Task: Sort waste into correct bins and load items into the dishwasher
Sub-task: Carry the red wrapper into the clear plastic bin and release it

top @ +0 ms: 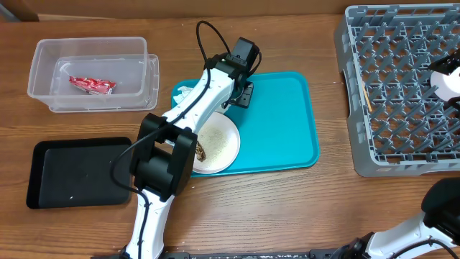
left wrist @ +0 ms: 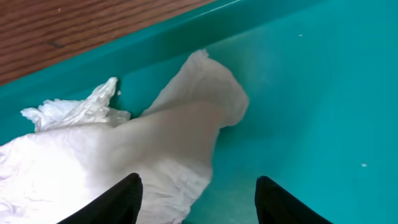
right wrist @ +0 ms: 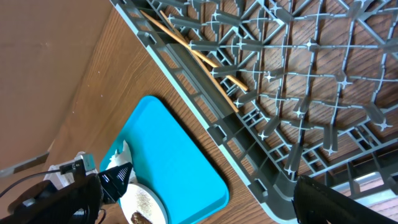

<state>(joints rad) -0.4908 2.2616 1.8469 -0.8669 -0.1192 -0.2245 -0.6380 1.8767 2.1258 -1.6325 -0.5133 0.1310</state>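
Two end effectors gape, we see: the left (left wrist: 199, 202) above a crumpled napkin (left wrist: 124, 149) on the teal tray (left wrist: 311, 93), the right (top: 444, 78) over the grey pegged rack (top: 388, 108).

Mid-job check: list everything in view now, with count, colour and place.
tub: one, clear, far left
wrapper: one, red, in the tub
black tray: one, black, near left
teal tray: one, teal, centre
napkin: one, white, teal tray's far-left corner
plate: one, white, on teal tray
food scrap: one, brown, on plate among rice
rack: one, grey, right
chopsticks: two, wooden, in rack's left side
left gripper: one, black fingers, open over napkin
right arm: one, white and black, near right
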